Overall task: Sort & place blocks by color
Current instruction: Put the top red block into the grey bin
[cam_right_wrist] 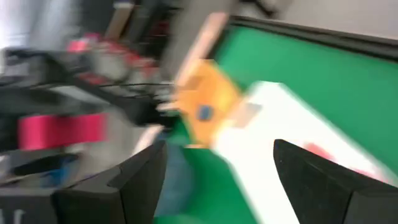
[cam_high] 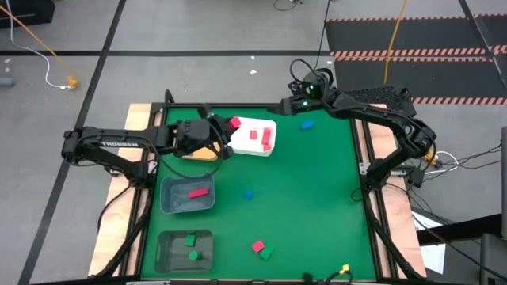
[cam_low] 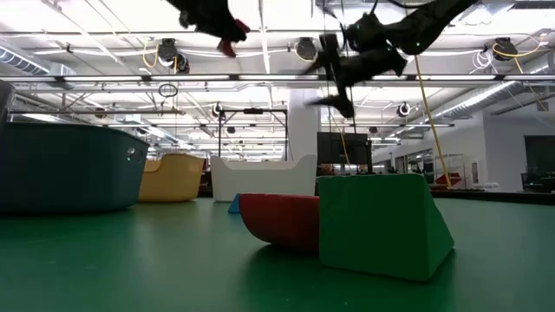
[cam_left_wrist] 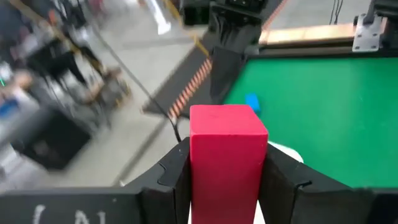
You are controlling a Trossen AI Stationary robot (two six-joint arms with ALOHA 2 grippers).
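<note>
Left gripper (cam_high: pixel 228 134) clamps a red block (cam_left_wrist: pixel 227 155) beside the white bin (cam_high: pixel 273 148). Centre over the blue-grey bin before releasing. Right gripper (cam_right_wrist: pixel 217 171) hangs open, far side.

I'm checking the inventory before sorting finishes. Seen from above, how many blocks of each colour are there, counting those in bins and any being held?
Red or pink blocks: 6 (one held in the left gripper)
Blue blocks: 3
Green blocks: 3
Total: 12
The left arm hides most of the orange bin, but the blue block in it is counted.
</note>
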